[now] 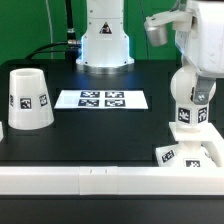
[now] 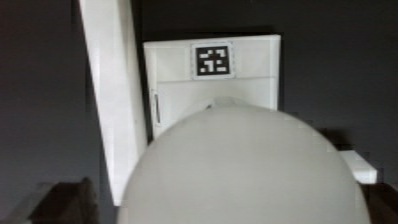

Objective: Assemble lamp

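Note:
The rounded white bulb with square tags stands between my gripper's open fingers at the exterior view's right, on the flat square base. In the wrist view the bulb fills the foreground between my gripper's fingers and leaves their tips in view at the lower corners. Beyond it lies the base with one tag. The large cone shade stands upright at the exterior view's left, far from the gripper.
The marker board lies flat in the middle of the black table. A long white rail runs along the front edge, also seen in the wrist view. The robot's base stands at the back.

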You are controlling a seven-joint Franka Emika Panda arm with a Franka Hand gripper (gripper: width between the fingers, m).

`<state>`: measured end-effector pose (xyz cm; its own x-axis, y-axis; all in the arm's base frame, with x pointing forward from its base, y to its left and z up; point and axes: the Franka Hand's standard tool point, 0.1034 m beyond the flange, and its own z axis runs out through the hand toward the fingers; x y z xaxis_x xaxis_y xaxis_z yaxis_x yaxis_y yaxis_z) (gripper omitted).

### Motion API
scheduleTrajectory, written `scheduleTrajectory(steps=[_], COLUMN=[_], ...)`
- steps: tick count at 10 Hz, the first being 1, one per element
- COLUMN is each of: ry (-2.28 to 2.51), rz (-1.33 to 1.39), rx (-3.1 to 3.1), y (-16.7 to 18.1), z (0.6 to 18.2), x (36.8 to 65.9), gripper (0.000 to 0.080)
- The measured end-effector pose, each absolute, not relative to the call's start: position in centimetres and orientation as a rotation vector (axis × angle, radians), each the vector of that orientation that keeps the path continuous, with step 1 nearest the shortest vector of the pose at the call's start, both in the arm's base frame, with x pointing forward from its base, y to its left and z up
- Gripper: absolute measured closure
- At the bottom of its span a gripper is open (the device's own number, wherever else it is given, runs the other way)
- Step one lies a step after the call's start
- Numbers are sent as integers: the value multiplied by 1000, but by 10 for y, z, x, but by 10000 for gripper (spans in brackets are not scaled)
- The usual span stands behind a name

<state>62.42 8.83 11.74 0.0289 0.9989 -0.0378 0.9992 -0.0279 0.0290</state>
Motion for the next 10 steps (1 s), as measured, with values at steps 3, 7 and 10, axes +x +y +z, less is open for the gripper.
scheduleTrajectory(steps=[3,7,10], ry=[2243,2220,1941], rz=[-33,-33,-21], rx=[2117,2140,2397], y=[86,85,85], z=[116,116,115], x=[624,624,624], gripper=[223,222,222])
